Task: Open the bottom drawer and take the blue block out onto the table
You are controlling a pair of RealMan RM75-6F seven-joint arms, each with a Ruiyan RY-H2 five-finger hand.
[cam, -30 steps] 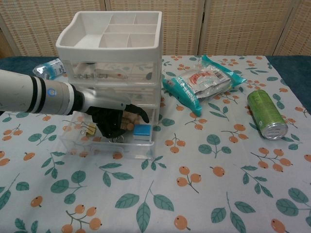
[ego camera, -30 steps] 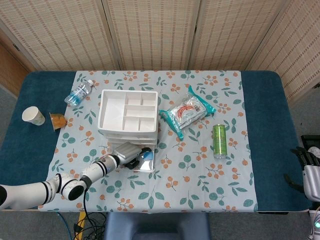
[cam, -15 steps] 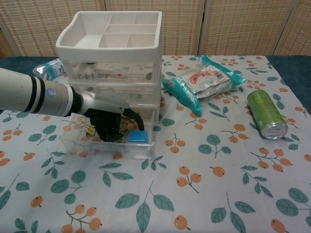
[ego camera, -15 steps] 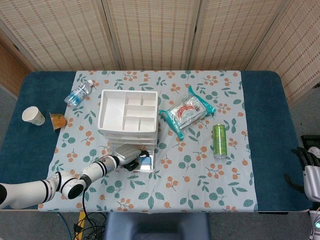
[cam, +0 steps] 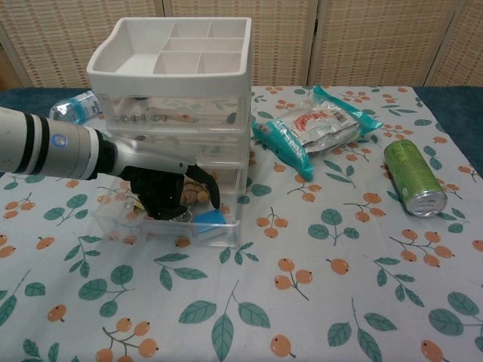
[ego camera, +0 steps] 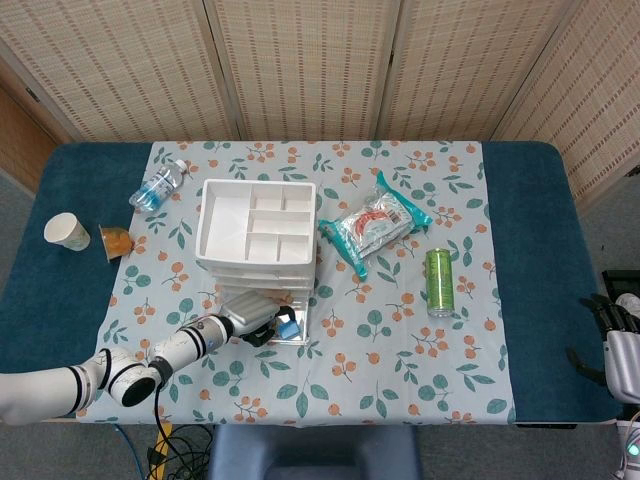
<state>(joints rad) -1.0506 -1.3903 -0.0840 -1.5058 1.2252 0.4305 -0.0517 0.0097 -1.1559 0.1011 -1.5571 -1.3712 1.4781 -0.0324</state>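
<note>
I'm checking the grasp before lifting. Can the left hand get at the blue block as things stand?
Probably yes: the bottom drawer is pulled open, and the left hand reaches inside with fingers at the blue block.

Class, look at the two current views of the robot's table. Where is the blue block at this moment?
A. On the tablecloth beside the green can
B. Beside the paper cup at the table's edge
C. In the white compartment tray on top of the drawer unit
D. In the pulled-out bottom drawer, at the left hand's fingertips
D: the blue block lies tilted inside the open bottom drawer, with the left hand reaching in over it.
</note>
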